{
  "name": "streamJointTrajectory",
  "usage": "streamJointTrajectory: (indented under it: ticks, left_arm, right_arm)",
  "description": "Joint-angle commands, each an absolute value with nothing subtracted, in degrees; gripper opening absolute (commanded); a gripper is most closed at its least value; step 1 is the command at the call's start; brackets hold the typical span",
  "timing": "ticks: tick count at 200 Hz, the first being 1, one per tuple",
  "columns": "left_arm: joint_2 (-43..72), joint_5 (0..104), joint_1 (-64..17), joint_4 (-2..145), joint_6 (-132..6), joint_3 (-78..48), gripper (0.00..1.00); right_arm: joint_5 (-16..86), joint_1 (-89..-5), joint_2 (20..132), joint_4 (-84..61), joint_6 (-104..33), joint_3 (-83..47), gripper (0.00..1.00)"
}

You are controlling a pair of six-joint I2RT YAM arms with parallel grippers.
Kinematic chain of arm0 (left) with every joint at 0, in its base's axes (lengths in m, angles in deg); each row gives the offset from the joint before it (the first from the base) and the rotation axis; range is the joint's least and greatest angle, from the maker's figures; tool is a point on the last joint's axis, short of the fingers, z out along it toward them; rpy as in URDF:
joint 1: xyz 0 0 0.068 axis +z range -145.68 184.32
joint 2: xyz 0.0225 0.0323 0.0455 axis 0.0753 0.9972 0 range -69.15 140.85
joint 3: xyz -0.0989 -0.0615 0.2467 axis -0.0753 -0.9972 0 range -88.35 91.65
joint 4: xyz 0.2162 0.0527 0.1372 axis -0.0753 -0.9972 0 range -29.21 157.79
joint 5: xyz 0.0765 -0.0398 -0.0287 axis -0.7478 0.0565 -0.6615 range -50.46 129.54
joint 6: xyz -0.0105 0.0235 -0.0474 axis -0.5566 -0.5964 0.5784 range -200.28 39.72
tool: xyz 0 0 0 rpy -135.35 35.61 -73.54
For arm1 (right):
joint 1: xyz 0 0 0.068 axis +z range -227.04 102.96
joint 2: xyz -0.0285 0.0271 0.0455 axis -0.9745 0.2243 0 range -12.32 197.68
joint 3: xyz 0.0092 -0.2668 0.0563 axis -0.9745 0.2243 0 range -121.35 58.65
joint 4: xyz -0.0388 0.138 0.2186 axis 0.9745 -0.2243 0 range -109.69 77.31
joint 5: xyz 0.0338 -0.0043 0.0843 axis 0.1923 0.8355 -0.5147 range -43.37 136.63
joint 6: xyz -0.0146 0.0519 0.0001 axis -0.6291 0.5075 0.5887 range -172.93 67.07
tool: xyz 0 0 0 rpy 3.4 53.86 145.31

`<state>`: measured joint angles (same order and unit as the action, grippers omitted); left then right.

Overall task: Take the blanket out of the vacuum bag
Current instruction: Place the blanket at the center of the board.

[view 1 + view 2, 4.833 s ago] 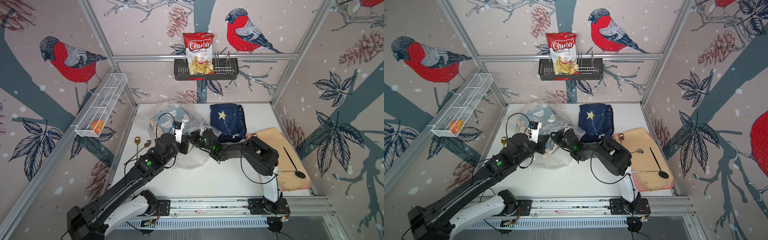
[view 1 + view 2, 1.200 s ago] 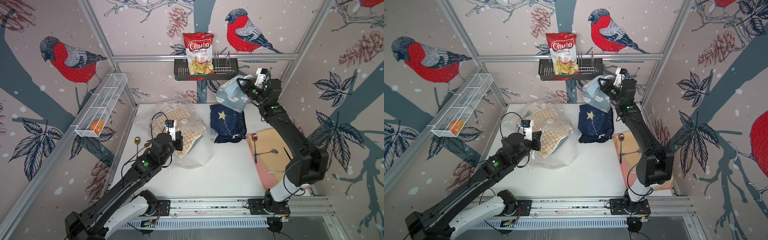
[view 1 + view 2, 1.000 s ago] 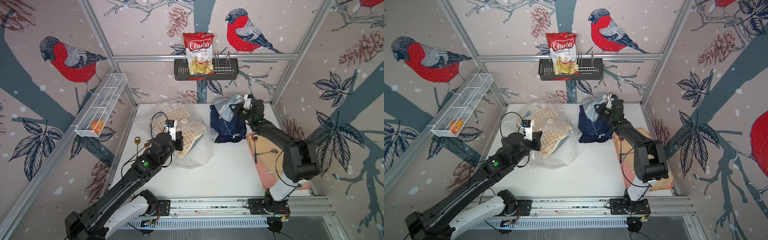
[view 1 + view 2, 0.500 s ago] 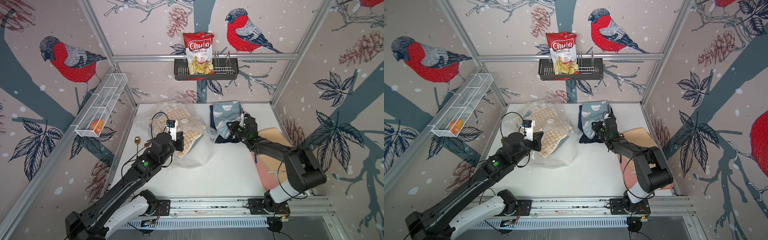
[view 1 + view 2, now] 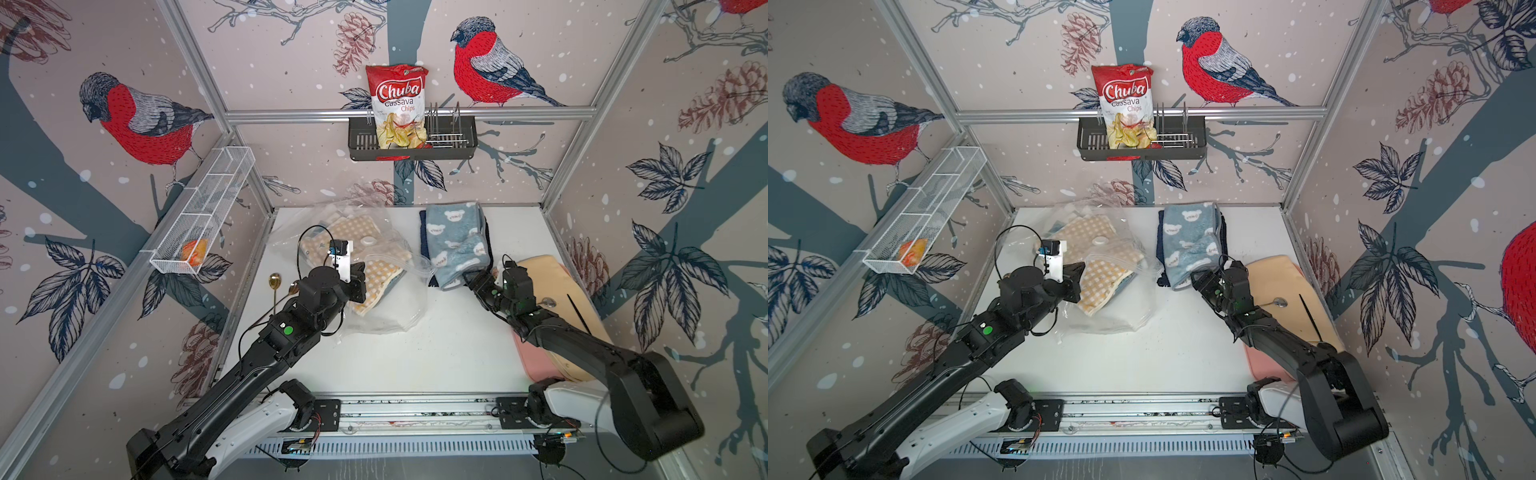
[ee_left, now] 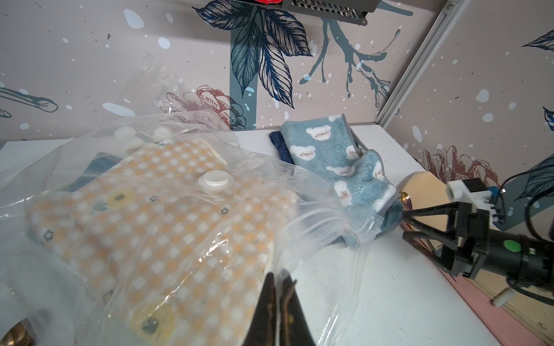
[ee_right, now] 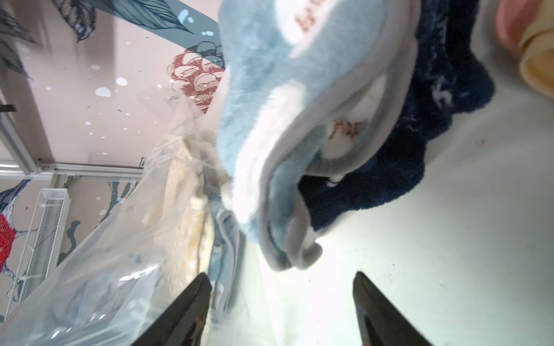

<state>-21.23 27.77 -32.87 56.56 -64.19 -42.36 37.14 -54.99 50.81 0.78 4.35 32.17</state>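
Left gripper jaws are clamping vacuum bag edge; right gripper jaws, apart beside blue blanket, are closing.

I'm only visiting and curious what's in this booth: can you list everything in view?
vacuum bag: one, clear with white valve cap, back left of table
checked blanket: at least one, orange-and-white, inside the vacuum bag
bear-print blanket: one, light blue, lying on the navy blanket
navy blanket: one, dark blue, back of table
chips bag: one, red and white, in the wall rack
wall rack: one, black, back wall
wire basket: one, white, left wall, holding an orange item
spoons: two, gold, table's left edge
mat: one, peach over pink, right edge, under a silver spoon and black stick
table: one, white
left gripper: one, black, shut on the vacuum bag
right gripper: one, black, open beside the bear-print blanket
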Motion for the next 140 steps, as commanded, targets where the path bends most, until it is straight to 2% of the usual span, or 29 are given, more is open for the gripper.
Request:
streamJointTrajectory:
  ticks: [1, 15, 31, 46, 67, 80, 87, 102, 140]
  left_arm:
    - [-21.58, 25.58, -32.77, 57.08, -64.65, -41.74, 0.01]
    - [-21.91, 24.17, -32.77, 56.97, -64.78, -41.76, 0.00]
    - [-22.17, 22.92, -32.73, 56.72, -64.68, -41.77, 0.00]
    - [-22.34, 21.67, -32.69, 56.55, -64.67, -41.86, 0.00]
    - [-22.36, 20.00, -32.68, 56.28, -64.66, -41.84, 0.00]
    - [-22.32, 19.82, -32.68, 56.35, -64.61, -41.86, 0.00]
    - [-22.47, 19.85, -32.68, 56.36, -64.59, -41.97, 0.00]
    - [-22.64, 19.81, -32.69, 56.54, -64.47, -42.15, 0.00]
    - [-23.10, 20.55, -32.68, 57.37, -64.68, -42.57, 0.00]
  right_arm:
    - [45.85, -51.59, 45.00, -12.77, -2.74, 27.19, 0.63]
    - [49.99, -48.07, 45.65, -16.03, -6.63, 21.58, 0.46]
    - [52.74, -44.72, 51.60, -19.38, -12.12, 13.80, 0.16]
    - [53.28, -42.34, 60.50, -22.51, -17.42, 5.47, 0.06]
    - [54.76, -40.40, 73.76, -28.41, -23.38, -6.32, 0.05]
    - [56.61, -40.02, 81.06, -31.41, -25.93, -11.85, 0.11]
    - [57.99, -40.08, 84.20, -32.71, -26.48, -14.27, 0.17]
    - [60.42, -40.73, 90.07, -35.52, -27.57, -18.76, 0.39]
    - [60.87, -42.25, 95.46, -34.90, -27.95, -19.35, 0.42]
